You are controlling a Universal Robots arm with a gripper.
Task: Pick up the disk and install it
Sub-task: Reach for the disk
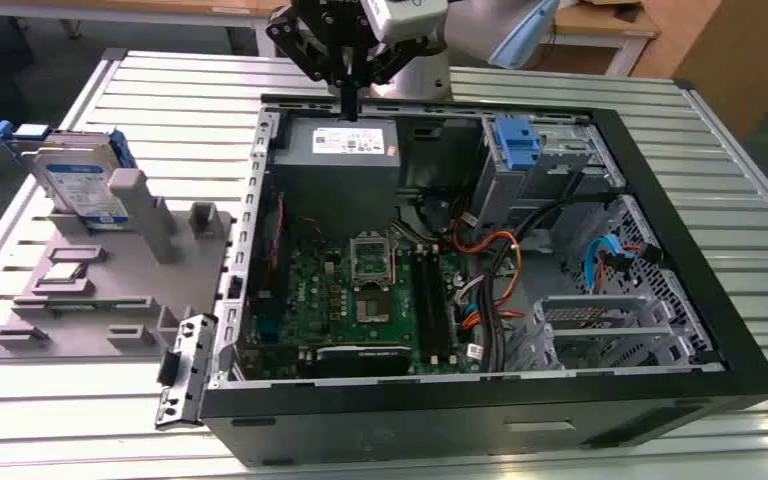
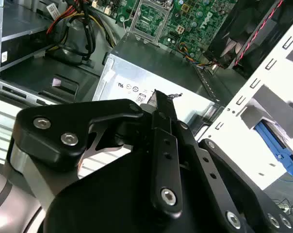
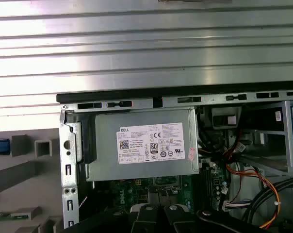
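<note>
Disk point(image 1: 84, 185) upright on the fixture point(image 1: 131, 285) — computer case point(image 1: 518, 405) just beside.

Open computer case point(image 1: 491, 405) on slatted metal table point(image 1: 157, 90); grey power supply point(image 3: 141, 145) beside green motherboard point(image 1: 357, 290); grey fixture point(image 1: 117, 285) alongside case.

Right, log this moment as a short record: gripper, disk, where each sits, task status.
gripper: shut, empty, over the power supply at the back of the open computer case
disk: upright in the grey fixture, outside the case, at the exterior view's left
blue bracket: inside the case, toward the exterior view's right
status: disk not yet picked up
</note>
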